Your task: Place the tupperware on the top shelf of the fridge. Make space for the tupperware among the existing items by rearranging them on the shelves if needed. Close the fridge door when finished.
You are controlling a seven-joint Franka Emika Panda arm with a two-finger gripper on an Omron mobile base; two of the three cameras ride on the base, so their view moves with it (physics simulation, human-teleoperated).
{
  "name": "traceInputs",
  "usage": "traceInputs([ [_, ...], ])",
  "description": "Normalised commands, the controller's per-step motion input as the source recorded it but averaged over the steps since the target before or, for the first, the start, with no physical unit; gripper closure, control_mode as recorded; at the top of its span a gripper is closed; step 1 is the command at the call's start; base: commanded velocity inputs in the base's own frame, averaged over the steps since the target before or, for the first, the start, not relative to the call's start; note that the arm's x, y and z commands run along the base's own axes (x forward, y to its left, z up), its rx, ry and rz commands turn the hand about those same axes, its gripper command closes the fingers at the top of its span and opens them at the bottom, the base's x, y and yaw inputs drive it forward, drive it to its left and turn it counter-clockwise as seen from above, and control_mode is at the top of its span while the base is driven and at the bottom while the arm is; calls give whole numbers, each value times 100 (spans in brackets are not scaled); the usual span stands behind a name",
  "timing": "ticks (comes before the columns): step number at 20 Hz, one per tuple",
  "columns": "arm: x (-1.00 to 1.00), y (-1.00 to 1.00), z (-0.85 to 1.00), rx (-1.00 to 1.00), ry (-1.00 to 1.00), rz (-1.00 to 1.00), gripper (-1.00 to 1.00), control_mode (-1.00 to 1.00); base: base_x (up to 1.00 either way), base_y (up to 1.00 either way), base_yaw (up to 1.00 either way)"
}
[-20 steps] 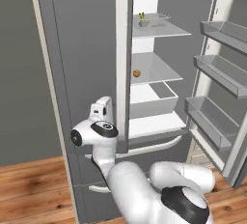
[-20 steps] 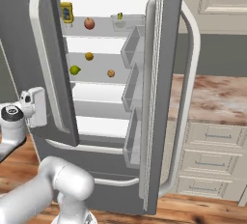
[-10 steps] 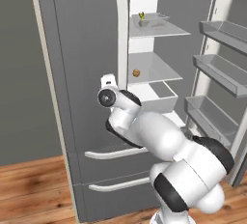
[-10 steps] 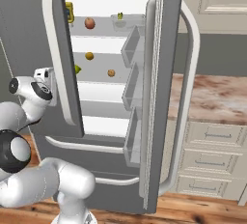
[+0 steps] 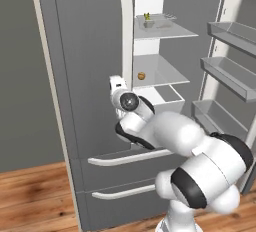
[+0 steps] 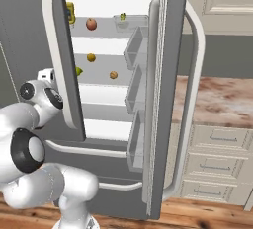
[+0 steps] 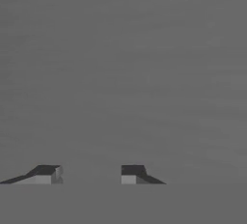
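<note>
Fridge [image 5: 95, 51] stands with its right door swung wide and its left door shut; left door's dark grey face fills most of the left base view, pale curved handle [image 5: 127, 31] along its edge. Two drawer fronts with long pale pulls sit below.

Tupperware [image 6: 129, 22] is on the top shelf [image 6: 106, 25], toward the right side near the door racks, a bit of green showing in it. From the left base view it shows as a small tub [image 5: 150, 23] at the shelf's back. Round red-orange fruit [image 6: 91, 23] is on the same shelf, left of the tub and apart from it. A yellow item [image 6: 70, 12] sits at the far left, partly hidden by the left door.

Next shelf down [image 6: 99, 57] carries a small orange-yellow round thing [image 6: 91, 57]. The same shelf has a green item [image 6: 78, 70] at the door's edge and the tan-brown round item [image 6: 113, 75] further right; the same tan-brown item [image 5: 141, 76] shows in the left base view.

Arm is bent up against the left door, hand near the bottom of its handle. Claw [image 7: 89, 175] points straight at a flat grey surface, close up, fingertips [image 7: 46, 174] partway apart with nothing between them. I cannot tell if they touch the door.

Wooden floor [image 5: 30, 196] below; cabinet drawers and a marbled surface [image 6: 217, 99] to the right.
</note>
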Motion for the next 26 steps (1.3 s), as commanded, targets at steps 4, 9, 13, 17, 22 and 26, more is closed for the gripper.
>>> traceInputs([
  [4, 0, 100, 83, -10, 7, 15, -100, -100, 0, 0, 0],
  [9, -18, 100, 64, -15, 9, 24, -100, -100, 0, 0, 0],
  [13, -95, 100, 30, -26, -7, 23, -100, -100, 0, 0, 0],
  [17, -100, 48, 71, -14, -33, 3, -100, -100, 0, 0, 0],
  [22, -99, -9, 93, 0, -9, -12, -100, -100, 0, 0, 0],
  [26, -91, -40, 84, 7, 14, -1, -100, -100, 0, 0, 0],
])
